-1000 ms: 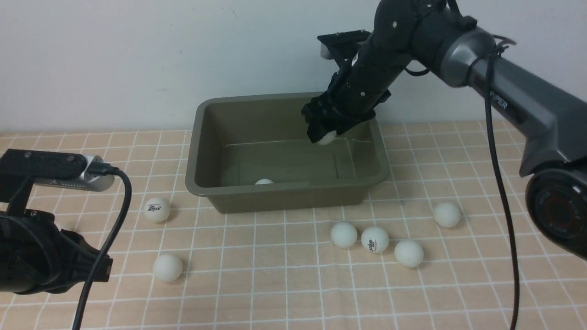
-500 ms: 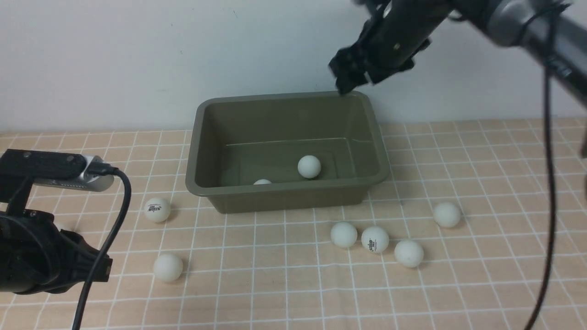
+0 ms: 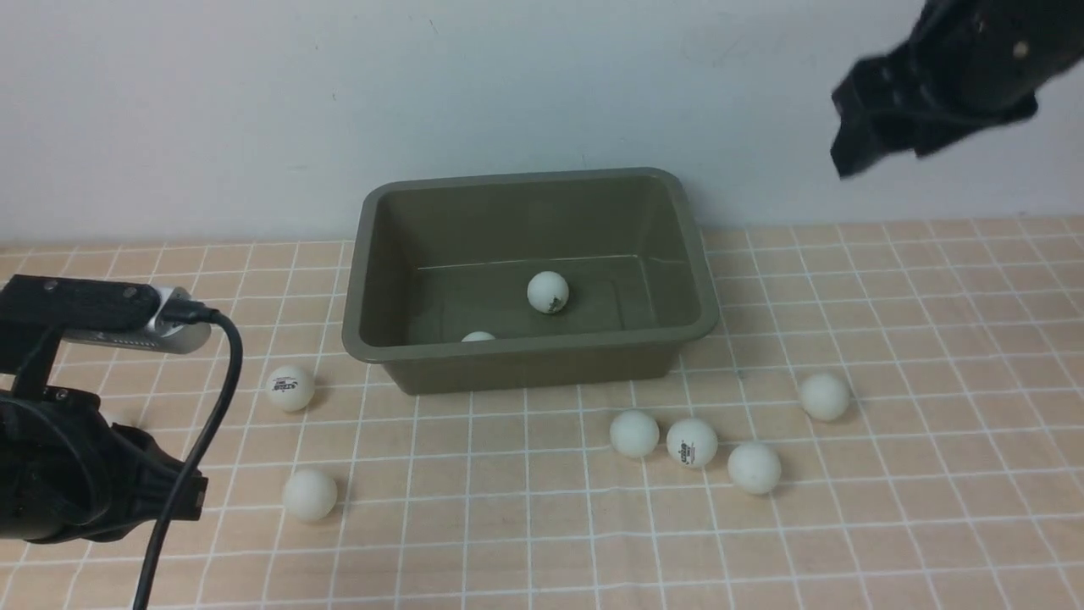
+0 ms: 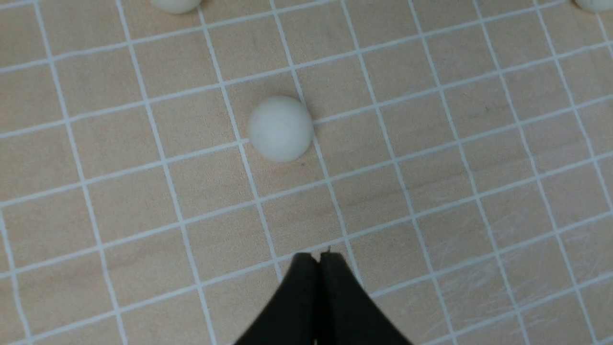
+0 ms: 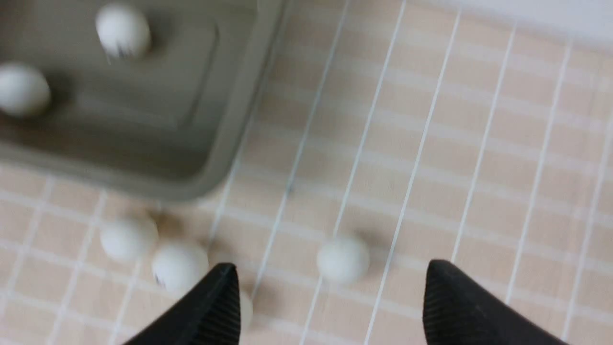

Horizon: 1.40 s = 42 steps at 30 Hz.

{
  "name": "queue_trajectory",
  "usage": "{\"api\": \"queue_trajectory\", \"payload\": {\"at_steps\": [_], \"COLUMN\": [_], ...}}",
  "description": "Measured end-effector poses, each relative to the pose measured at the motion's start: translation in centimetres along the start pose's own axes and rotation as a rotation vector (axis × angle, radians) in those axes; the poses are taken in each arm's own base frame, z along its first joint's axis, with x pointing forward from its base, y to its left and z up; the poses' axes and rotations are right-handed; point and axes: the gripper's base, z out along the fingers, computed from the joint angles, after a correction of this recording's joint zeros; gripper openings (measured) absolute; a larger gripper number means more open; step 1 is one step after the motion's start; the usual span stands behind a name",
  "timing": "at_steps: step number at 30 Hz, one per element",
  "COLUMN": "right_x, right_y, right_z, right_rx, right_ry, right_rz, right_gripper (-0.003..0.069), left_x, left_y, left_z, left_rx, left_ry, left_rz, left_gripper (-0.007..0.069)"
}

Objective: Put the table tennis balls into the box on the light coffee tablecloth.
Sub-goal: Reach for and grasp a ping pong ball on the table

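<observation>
The olive-green box stands on the light coffee tablecloth near the wall. Two table tennis balls lie inside it: one mid-floor, one against the near wall. Several more lie on the cloth: two to the box's left, and a cluster in front and to its right. My right gripper hangs high at the right, blurred. It is open and empty, above a loose ball. My left gripper is shut and empty, with a ball ahead of its tips.
A plain white wall rises right behind the box. My left arm's camera and its black cable fill the near left corner. In the right wrist view the box's corner lies beside the ball cluster.
My right gripper let a ball go inside the box, then rose and swung out to the upper right. That ball now rolls on the box floor. The left arm has not moved.
</observation>
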Motion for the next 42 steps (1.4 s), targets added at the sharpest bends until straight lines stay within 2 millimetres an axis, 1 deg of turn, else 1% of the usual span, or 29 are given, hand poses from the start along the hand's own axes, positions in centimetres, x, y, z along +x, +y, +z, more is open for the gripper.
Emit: {"api": "queue_trajectory", "payload": {"at_steps": [2,4,6,7,10,14,20,29,36,38,41,42], "right_x": [1.1,2.9,4.3,4.3,5.8,5.8,5.7,5.7,6.3,6.4,6.3,6.1], "right_y": [-0.1,-0.2,-0.3,-0.4,-0.5,-0.7,-0.8,-1.0,-1.1,-1.1,-1.1,-1.1], "right_z": [1.8,4.6,6.7,6.9,10.0,12.4,14.0,15.5,17.6,17.9,17.9,17.8], "right_rx": [0.002,0.011,0.020,0.022,0.028,0.034,0.039,0.055,0.053,0.053,0.053,0.053], "right_ry": [0.046,0.100,0.120,0.114,0.133,0.124,0.108,0.100,0.140,0.147,0.149,0.145], "right_rz": [0.011,0.017,0.015,0.014,0.011,0.010,0.005,-0.006,0.000,0.000,0.000,0.000], "right_gripper": [0.0465,0.0465,0.0465,0.0465,0.0465,0.0465,0.0465,0.0465,0.0463,0.0444,0.0370,0.0360], "left_x": [0.0,0.0,0.0,0.0,0.0,0.0,0.0,0.0,0.0,0.0,0.0,0.0], "left_y": [0.0,0.0,0.0,0.0,0.0,0.0,0.0,0.0,0.0,0.0,0.0,0.0], "left_z": [0.0,0.0,0.0,0.0,0.0,0.0,0.0,0.0,0.0,0.0,0.0,0.0], "left_rx": [0.000,0.000,0.000,0.000,0.000,0.001,0.001,0.001,0.001,0.001,0.001,0.001], "left_ry": [0.000,0.000,0.001,0.001,0.001,0.002,0.003,0.003,0.003,0.003,0.003,0.003], "left_rz": [0.000,0.001,0.001,0.001,0.001,0.001,0.001,0.002,0.002,0.002,0.002,0.002], "left_gripper": [-0.0068,-0.0068,-0.0068,-0.0068,-0.0068,-0.0068,-0.0068,-0.0068,-0.0068,-0.0068,-0.0068,-0.0068]}}
